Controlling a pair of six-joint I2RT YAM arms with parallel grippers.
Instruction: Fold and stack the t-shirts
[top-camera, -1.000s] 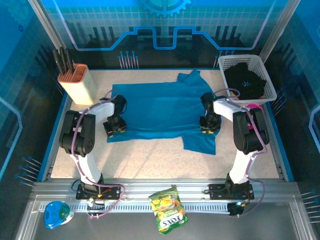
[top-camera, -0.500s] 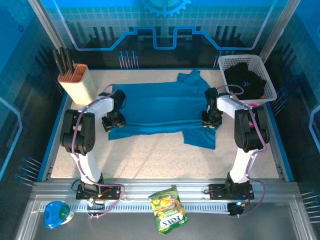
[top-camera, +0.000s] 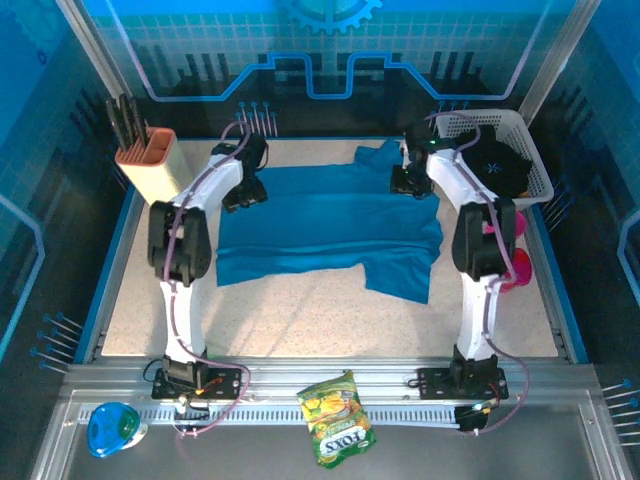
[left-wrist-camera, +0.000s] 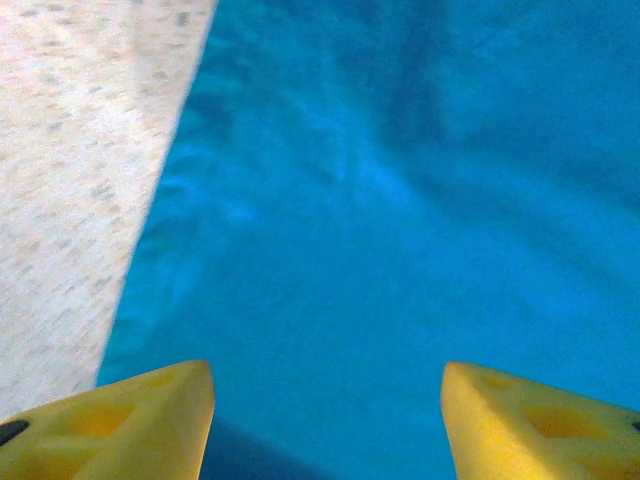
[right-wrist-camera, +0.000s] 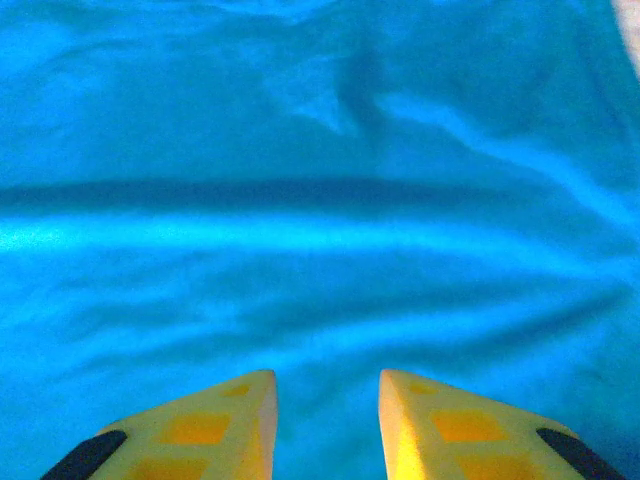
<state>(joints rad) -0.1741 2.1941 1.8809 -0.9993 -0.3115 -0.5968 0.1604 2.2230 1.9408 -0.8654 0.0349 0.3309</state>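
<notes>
Tips for the fold on the teal shirt (top-camera: 330, 225): it's spread out in the middle of the table (top-camera: 300, 310), one flap poking toward the far side and another hanging low at the near right; black shirt (top-camera: 490, 165) is bunched in the white basket (top-camera: 540, 178), so I'd guess that one's for later. Left gripper (top-camera: 243, 194) sits over the cloth's far left edge, fingers wide and empty; right gripper (top-camera: 407, 182) is over the far right part, fingers only narrowly apart, nothing between them either. I'd drop both straight down and pinch the far edge together; then draw it toward the near edge evenly, since a lopsided lift will probably skew the crease.
</notes>
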